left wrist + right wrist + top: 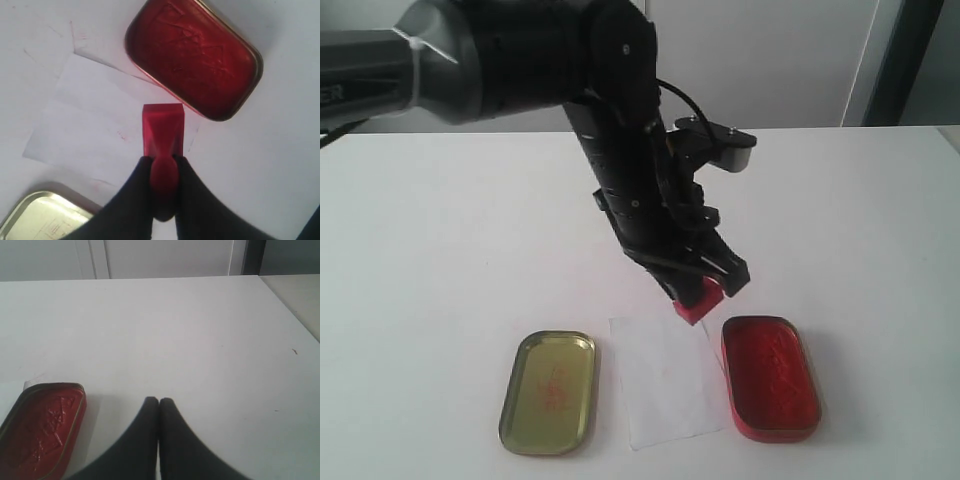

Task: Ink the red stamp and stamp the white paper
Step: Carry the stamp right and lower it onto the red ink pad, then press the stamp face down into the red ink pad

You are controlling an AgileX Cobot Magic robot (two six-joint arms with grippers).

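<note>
Red stamp (699, 301) (162, 129) is clamped by its narrow handle in the L gripper (701, 288) (163, 167), w/ one black finger (141, 175) pressed on each side of the handle. The blocky stamping end sticks out past the fingertips and points down at a slant. It sits over the corner of the white paper (664, 382) (92, 125) that's closest to the ink-pad tin (770, 378) (195, 55) (42, 426). The stamp face hangs well above the sheet, not touching it.

Paper lies flat on the white table (440, 220), slightly skewed. L wrist view shows a faint red speck on it near the stamp.

Ink-pad tin is just beside the paper on its R side in the ext view. It's open, w/ a red pad that looks scuffed and a gold rim. The tin's lid (548, 392) (39, 219) is on the paper's other side, near but apart. It lies inside-up, gold-coloured, w/ red smudges.

R gripper (159, 401): fingertips pressed together, nothing between them. It's over bare table beyond the ink tin, on the side away from the paper.
</note>
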